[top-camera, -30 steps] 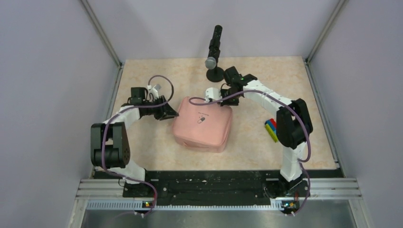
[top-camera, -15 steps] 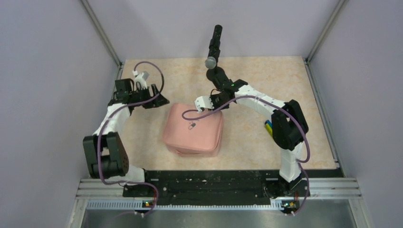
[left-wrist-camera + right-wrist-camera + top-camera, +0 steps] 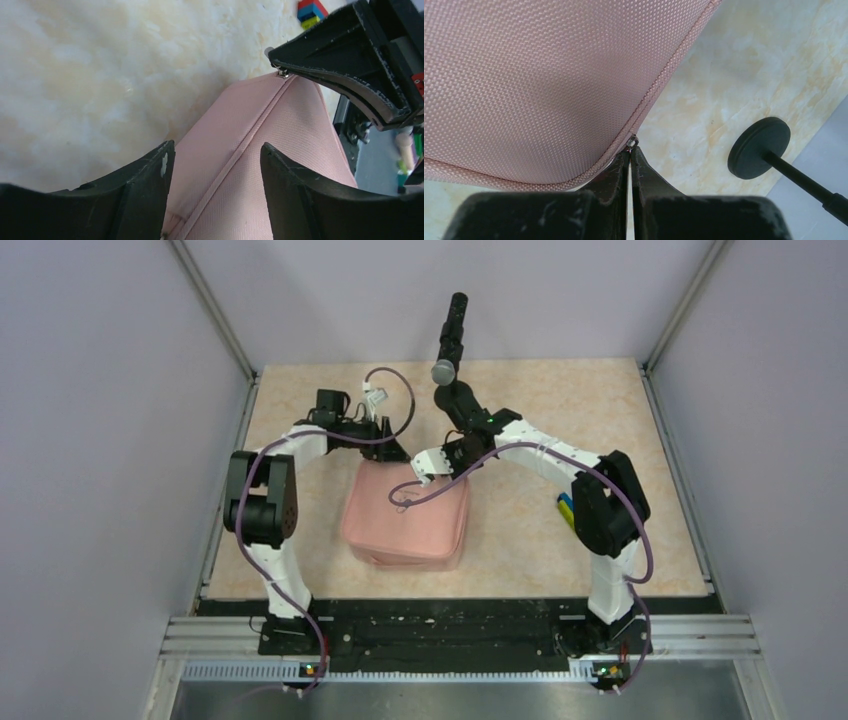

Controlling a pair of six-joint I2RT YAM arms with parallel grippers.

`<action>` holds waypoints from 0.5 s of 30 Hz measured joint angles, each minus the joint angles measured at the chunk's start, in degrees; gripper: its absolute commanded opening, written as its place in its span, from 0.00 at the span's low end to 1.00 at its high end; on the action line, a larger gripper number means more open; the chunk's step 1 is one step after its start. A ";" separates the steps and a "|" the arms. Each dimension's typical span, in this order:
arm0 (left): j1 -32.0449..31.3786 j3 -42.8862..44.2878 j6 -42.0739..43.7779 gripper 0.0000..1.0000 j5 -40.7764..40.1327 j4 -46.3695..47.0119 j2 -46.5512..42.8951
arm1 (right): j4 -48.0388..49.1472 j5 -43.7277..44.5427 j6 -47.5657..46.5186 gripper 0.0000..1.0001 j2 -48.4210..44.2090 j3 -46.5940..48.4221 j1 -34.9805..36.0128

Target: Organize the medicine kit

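The pink medicine kit (image 3: pixel 405 525) lies closed in the middle of the table. My left gripper (image 3: pixel 392 452) is open, its jaws straddling the kit's far left edge and seam (image 3: pixel 260 150) without gripping it (image 3: pixel 216 146). My right gripper (image 3: pixel 428 462) is at the kit's far edge. In the right wrist view its jaws (image 3: pixel 629 151) are shut on the small metal zipper pull (image 3: pixel 632 143) at the rounded corner of the kit (image 3: pixel 549 75). The left wrist view also shows the zipper pull (image 3: pixel 283 74) held by the right gripper's fingers (image 3: pixel 350 55).
A black microphone stand (image 3: pixel 452 395) stands just behind the right gripper; its round base (image 3: pixel 758 154) is close to the kit's corner. A multicoloured toy-brick block (image 3: pixel 566 508) lies to the right of the kit, by the right arm. Grey walls enclose the table.
My left arm has swung from the table's left side to the kit's far left edge. The right gripper stays at the far edge. The kit has shifted slightly left.
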 measured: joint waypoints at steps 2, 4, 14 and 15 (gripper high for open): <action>-1.46 0.31 1.44 0.63 0.83 -0.79 0.52 | -0.04 0.00 -0.31 0.00 0.00 0.00 0.00; -2.21 0.35 2.99 0.58 1.60 -1.49 0.59 | -0.09 -0.11 -0.37 0.00 0.00 0.02 0.00; -2.58 8.35 14.40 0.25 3.26 -16.83 5.66 | -0.33 -0.85 -0.81 0.00 0.00 0.02 -0.46; -2.58 9.35 15.80 0.18 3.78 -18.73 6.16 | -0.42 -1.01 -1.01 0.00 0.00 0.02 -0.55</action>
